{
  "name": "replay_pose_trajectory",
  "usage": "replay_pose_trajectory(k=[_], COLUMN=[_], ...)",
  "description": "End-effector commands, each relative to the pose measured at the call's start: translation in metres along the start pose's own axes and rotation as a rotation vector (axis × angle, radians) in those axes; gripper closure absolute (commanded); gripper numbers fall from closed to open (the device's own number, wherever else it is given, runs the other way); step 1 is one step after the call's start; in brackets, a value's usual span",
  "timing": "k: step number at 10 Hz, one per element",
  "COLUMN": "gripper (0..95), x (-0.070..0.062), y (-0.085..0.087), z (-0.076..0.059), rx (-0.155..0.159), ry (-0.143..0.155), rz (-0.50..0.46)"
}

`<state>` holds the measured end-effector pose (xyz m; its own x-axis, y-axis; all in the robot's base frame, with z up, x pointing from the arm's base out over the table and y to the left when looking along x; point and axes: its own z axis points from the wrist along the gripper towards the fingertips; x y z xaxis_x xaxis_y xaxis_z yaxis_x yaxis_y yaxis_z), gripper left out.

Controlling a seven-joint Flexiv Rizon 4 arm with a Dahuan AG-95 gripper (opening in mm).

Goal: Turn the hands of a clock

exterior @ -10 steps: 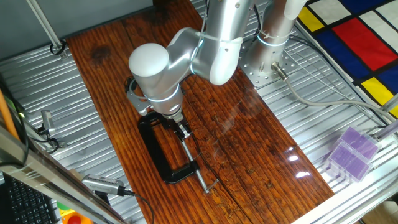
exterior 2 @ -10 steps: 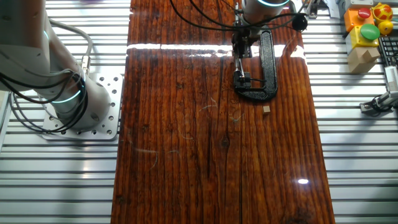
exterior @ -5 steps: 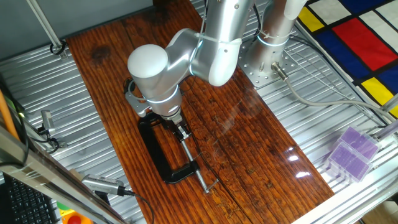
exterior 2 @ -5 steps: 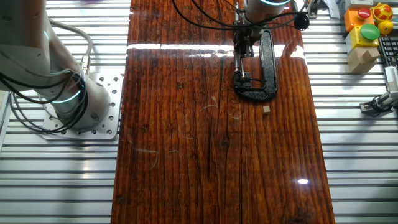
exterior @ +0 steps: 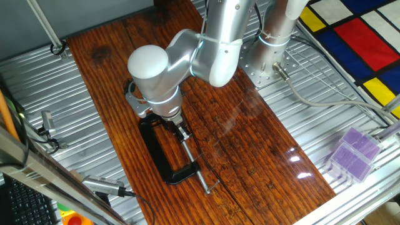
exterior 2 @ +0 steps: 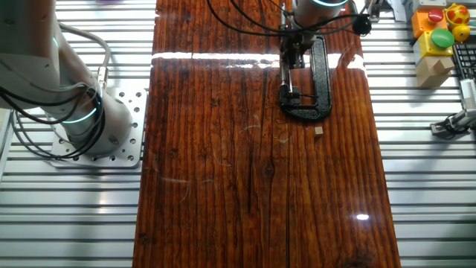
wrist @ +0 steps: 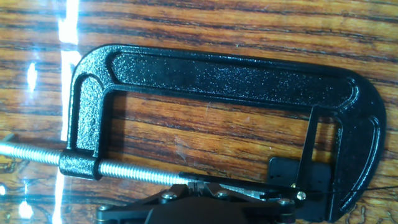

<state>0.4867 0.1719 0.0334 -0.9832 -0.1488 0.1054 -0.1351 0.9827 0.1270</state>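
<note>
Dark, glossy wood grain fills the hand view, the table (wrist: pixel 205 18) running edge to edge beneath a black C-clamp (wrist: pixel 217 78) that lies flat on it. At the bottom centre of that frame the gripper (wrist: pixel 239 190) sits just over the clamp's threaded screw (wrist: pixel 137 171), its thin metal fingertips (wrist: pixel 249 191) drawn close into a narrow point near a small brass-coloured tip; whether they actually pinch anything cannot be told. Right of them, in the clamp's mouth at the lower right of the frame, is a dark square block (wrist: pixel 298 180) with a thin dark rod rising from it, probably the clock with one of its hands, though too little shows to be sure.

In one fixed view the clamp (exterior: pixel 164 156) lies left of centre in the lower half of the frame, its screw (exterior: pixel 197 167) pointing toward the lower right. The silver arm (exterior: pixel 187 56) bends down over the clamp's upper end, the gripper visible below its wrist.

From the other fixed view the clamp (exterior 2: pixel 316 74) appears at the top, right of centre, with the gripper (exterior 2: pixel 288 56) down on its left side. A small tan cube (exterior 2: pixel 318 130) rests on the wood just below the clamp. At the upper right corner stands a yellow box with red and green buttons (exterior 2: pixel 439 33).
</note>
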Motion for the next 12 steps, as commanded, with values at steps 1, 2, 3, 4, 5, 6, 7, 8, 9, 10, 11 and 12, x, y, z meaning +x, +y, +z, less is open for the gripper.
replay_pose_trajectory(k=[1, 2, 3, 4, 5, 6, 7, 8, 9, 10, 11, 12], gripper=[95.0, 95.0, 95.0, 95.0, 95.0, 95.0, 95.0, 95.0, 95.0, 95.0, 95.0, 95.0], x=[-0.0017, -0.0028, -0.0042, -0.0052, -0.0054, -0.0055, -0.0056, -0.0057, -0.0057, -0.0058, -0.0058, -0.0058], y=[0.0002, -0.0003, -0.0013, -0.0021, -0.0027, -0.0029, -0.0031, -0.0031, -0.0031, -0.0031, -0.0025, -0.0017], z=[0.0001, -0.0002, -0.0009, -0.0016, -0.0015, -0.0013, -0.0008, -0.0006, -0.0005, -0.0005, -0.0003, 0.0001], rx=[0.0, 0.001, 0.001, 0.002, 0.002, 0.002, 0.003, 0.003, 0.003, 0.002, 0.001, 0.001], ry=[0.001, 0.001, 0.001, 0.002, 0.002, 0.002, 0.002, 0.002, 0.002, 0.002, 0.002, 0.001], rz=[-0.002, -0.004, -0.008, -0.011, -0.013, -0.013, -0.014, -0.013, -0.011, -0.011, -0.009, -0.007])
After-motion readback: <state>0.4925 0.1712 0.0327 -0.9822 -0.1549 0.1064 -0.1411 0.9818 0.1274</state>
